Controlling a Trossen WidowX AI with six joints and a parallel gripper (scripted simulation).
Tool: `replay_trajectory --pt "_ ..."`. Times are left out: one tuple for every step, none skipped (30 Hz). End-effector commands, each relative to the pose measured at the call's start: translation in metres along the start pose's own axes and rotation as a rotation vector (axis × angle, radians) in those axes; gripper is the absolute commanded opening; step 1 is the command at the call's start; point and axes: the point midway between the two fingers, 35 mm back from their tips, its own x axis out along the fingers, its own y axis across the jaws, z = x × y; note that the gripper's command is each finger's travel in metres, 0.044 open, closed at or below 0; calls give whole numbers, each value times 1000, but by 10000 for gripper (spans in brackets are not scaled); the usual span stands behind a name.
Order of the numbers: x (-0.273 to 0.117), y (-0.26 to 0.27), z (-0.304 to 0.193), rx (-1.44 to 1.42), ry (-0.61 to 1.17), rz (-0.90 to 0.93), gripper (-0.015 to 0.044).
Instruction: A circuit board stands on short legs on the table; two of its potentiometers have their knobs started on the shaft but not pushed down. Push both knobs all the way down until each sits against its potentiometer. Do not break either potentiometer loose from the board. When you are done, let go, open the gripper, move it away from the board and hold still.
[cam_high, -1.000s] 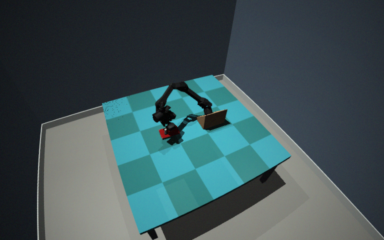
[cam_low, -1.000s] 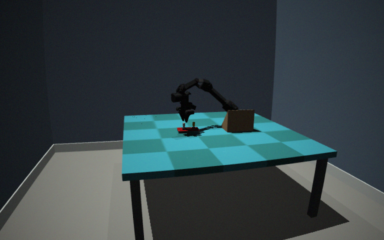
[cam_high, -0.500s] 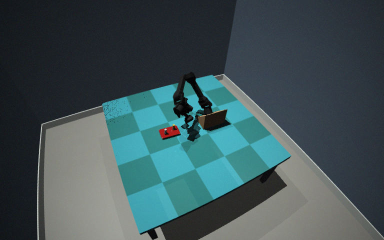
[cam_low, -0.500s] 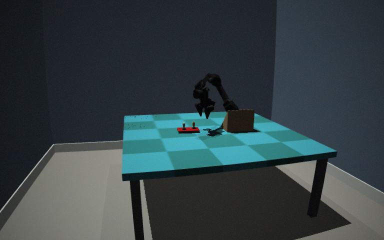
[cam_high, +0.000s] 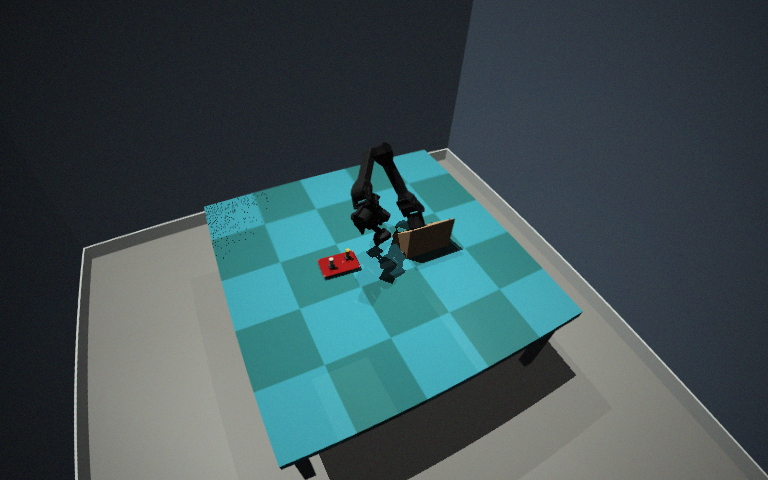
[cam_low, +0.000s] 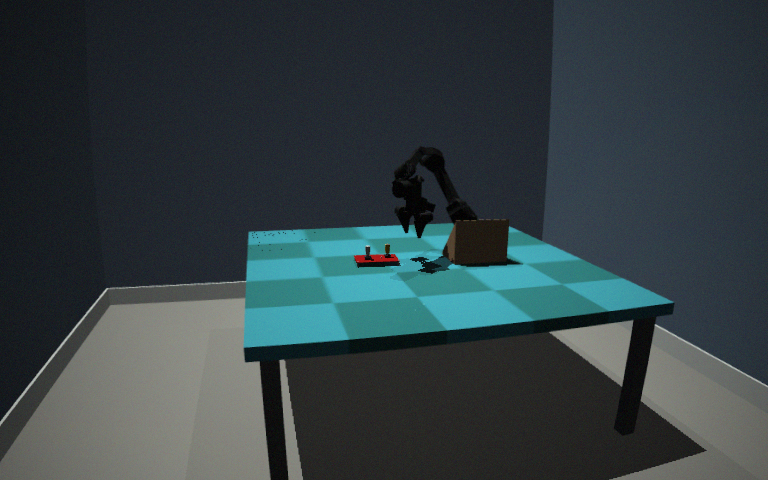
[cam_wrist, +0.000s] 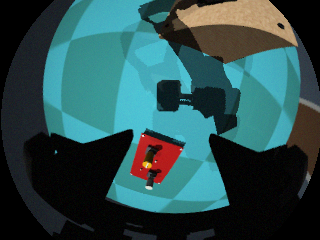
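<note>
The red circuit board (cam_high: 339, 269) (cam_low: 376, 259) (cam_wrist: 168, 157) stands on the table. A yellow-topped knob (cam_high: 347, 251) (cam_low: 387, 247) (cam_wrist: 147, 164) and a white-topped knob (cam_high: 331, 260) (cam_low: 367, 249) (cam_wrist: 149, 186) stand upright on it, each over a dark potentiometer. Both potentiometers are on the board. Whether either knob touches its potentiometer is too small to tell. My gripper (cam_low: 412, 236) (cam_wrist: 171, 135) is open and empty, raised above the table to the right of the board in the exterior view, apart from the board and both knobs.
A brown wedge-shaped block (cam_high: 425, 238) (cam_low: 481, 241) (cam_wrist: 220, 37) stands on the checkered table (cam_high: 351, 390) (cam_low: 385, 316), right of the board and beside the arm's base. The arm's shadow falls between the block and the board.
</note>
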Motion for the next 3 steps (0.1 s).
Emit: replay_trajectory --pt "-1 0 0 8 5 -5 440" --pt "-1 0 0 8 5 -5 440" --pt "-1 0 0 8 5 -5 440"
